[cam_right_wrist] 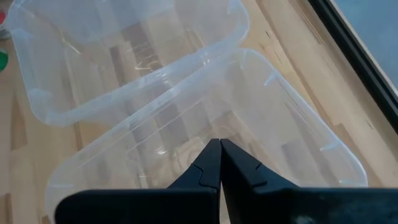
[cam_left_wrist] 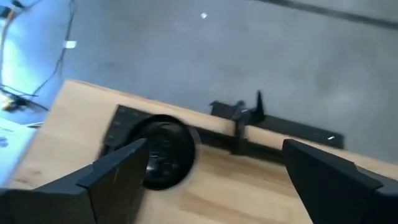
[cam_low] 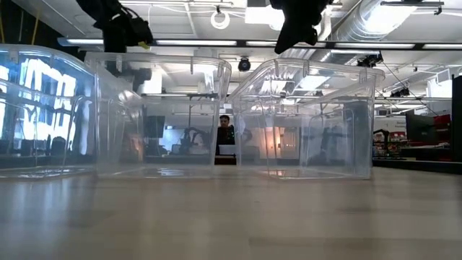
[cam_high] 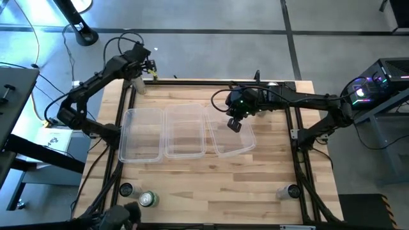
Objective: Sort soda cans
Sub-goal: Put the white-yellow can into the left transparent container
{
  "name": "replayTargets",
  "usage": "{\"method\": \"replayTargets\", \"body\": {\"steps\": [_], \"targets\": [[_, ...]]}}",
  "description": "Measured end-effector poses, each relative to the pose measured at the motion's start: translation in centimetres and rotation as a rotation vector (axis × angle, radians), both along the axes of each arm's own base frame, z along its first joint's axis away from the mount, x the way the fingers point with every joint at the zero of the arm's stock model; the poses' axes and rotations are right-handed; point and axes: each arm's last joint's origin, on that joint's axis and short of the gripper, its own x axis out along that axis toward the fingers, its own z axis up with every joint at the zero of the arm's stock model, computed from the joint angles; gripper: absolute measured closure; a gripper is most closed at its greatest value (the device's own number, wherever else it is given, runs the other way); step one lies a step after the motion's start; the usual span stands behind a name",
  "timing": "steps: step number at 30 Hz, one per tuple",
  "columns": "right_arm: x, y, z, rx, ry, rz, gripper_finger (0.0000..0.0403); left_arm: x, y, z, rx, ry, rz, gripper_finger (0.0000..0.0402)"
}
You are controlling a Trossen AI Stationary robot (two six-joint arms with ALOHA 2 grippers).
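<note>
Left tool (cam_left_wrist: 208,171): I had its fingers spread wide and empty at the desk's far left corner, above a dark round can top (cam_left_wrist: 163,152).
Can under it: in the high view a pale can (cam_high: 137,85) stood at that corner, just outside the left tub (cam_high: 142,134); I judged this the one in hand, not yet gripped.
Right tool (cam_right_wrist: 220,163): I held it pinched shut on nothing, hanging over the right tub (cam_right_wrist: 298,134).
Tubs: three clear ones in a row mid-desk, left, middle (cam_high: 185,131) and right; no cans in them that I could see.
Other cans: a green one (cam_high: 147,200) and a dark one (cam_high: 126,190) at the near left edge, another dark one (cam_high: 292,190) near the near right edge. I could not find the rest.
Doing it well: I judged I should centre the can between the fingers, come straight down, close on the wall below the rim, and lift clear of the dark frame (cam_left_wrist: 273,124) before swinging toward a tub.
Risk: an off-centre close could tip the can off the desk (cam_high: 223,179).
</note>
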Motion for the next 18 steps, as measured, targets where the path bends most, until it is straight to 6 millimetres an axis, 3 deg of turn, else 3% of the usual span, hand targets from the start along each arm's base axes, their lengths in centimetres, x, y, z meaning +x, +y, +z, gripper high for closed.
{"method": "replayTargets", "body": {"steps": [9,18], "targets": [[-0.1,-0.6,0.0,-0.048,0.013,0.035,0.0403,0.5,-0.1,-0.4,0.008,-0.087,0.102,0.0059],[-0.6,-3.1,0.0,-0.056,0.018,0.100,0.0403,1.7,-0.1,0.2,0.070,-0.163,0.117,0.0062]]}}
